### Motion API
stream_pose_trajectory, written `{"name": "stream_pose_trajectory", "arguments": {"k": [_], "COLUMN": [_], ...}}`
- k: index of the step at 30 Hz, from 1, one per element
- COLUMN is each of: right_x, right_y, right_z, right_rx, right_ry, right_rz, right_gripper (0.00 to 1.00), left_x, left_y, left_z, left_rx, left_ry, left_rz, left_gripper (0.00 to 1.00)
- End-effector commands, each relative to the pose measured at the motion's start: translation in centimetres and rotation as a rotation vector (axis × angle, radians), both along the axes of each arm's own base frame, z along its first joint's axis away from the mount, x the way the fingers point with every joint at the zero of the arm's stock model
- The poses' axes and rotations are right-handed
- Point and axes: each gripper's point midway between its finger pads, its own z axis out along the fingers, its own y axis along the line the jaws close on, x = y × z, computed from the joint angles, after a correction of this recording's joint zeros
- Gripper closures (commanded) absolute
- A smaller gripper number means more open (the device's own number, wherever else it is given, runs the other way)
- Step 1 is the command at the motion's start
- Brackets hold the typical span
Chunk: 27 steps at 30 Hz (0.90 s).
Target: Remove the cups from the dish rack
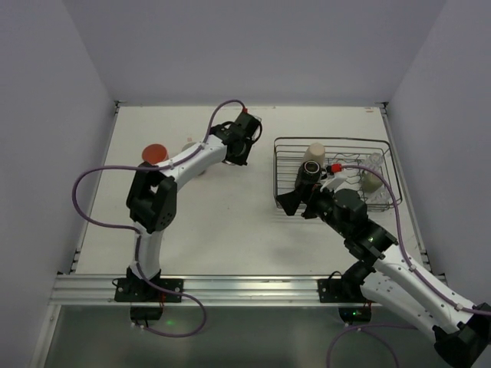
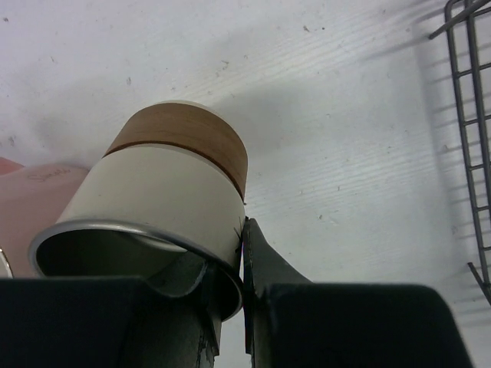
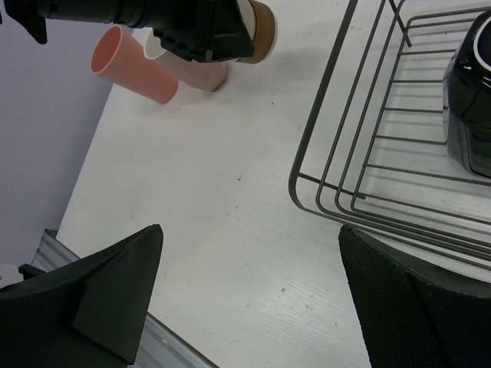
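Left of the dish rack (image 1: pixel 345 139), the left gripper (image 2: pixel 242 253) is pinching the wood-banded white cup (image 2: pixel 169 192) by its rim, needing a level set-down before release; the right gripper (image 3: pixel 252 245) is hanging spread apart.

The counter (image 1: pixel 222 230) lies bare in a broad band between the left arm (image 1: pixel 153 199) and the dish rack (image 1: pixel 330 140), leaving ample passage for a claw. Towards the far left a salmon cup (image 1: pixel 156 152) and a pale pink cup (image 3: pixel 203 77) sit close together. The pink one is just beside the brown-banded cup (image 2: pixel 161 192) that the left claw (image 2: pixel 244 261) is clamped on, so room there is tight. The rack's near-left corner juts between the widely spread fingers of the right claw (image 3: pixel 253 307). Inside the rack, a beige cup (image 1: pixel 316 152), a dark cup (image 1: pixel 309 173), a clear cup (image 1: pixel 374 162) and a pale yellowish-beige mug (image 1: pixel 371 182) crowd among the wires.
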Motion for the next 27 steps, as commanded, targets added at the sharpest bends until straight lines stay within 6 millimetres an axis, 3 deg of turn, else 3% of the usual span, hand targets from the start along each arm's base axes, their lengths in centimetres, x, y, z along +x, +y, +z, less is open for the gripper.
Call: {"name": "stream_pose_trajectory", "arguments": {"k": [1,7,13,16,17,20,23,24,27], "right_x": [0.1,0.2,0.3,0.4,0.4,0.7,1.6,2.3,3.4], "right_y": [0.3,-0.1,0.0,-0.2,-0.3,-0.9,-2.0,-3.2,-5.0], "right_z": [0.7,0.5,0.1,0.0,0.0,0.6,1.0,1.2,1.1], "right_rx": [0.028,0.014,0.011,-0.004,-0.011,-0.039,-0.1,-0.14,-0.233], "right_ry": [-0.041,-0.041,-0.042,-0.039,-0.037,-0.065,-0.082,-0.086,-0.072], "right_rz": [0.013,-0.003,-0.003,-0.009,-0.012,-0.035,-0.094,-0.157,-0.249], "right_gripper": [0.01,0.01,0.01,0.01,0.01,0.01,0.01,0.01,0.01], "left_x": [-0.5,-0.1,0.2,0.6,0.8,1.1,1.3,1.7,2.4], "left_y": [1.3,1.3,1.6,1.7,2.0,2.4,2.1,1.8,0.8], "left_z": [-1.1,-2.6,-3.5,-3.3,-3.3,-2.9,-1.2,-0.5,3.8], "left_rx": [0.127,0.181,0.209,0.213,0.217,0.239,0.205,0.183,0.083], "left_ry": [0.062,0.118,0.137,0.122,0.119,0.099,0.06,0.035,-0.064], "left_rz": [-0.048,-0.077,-0.073,-0.064,-0.057,-0.043,-0.038,-0.034,-0.028], "left_gripper": [1.0,0.97,0.71,0.63,0.55,0.49,0.45,0.43,0.32]}}
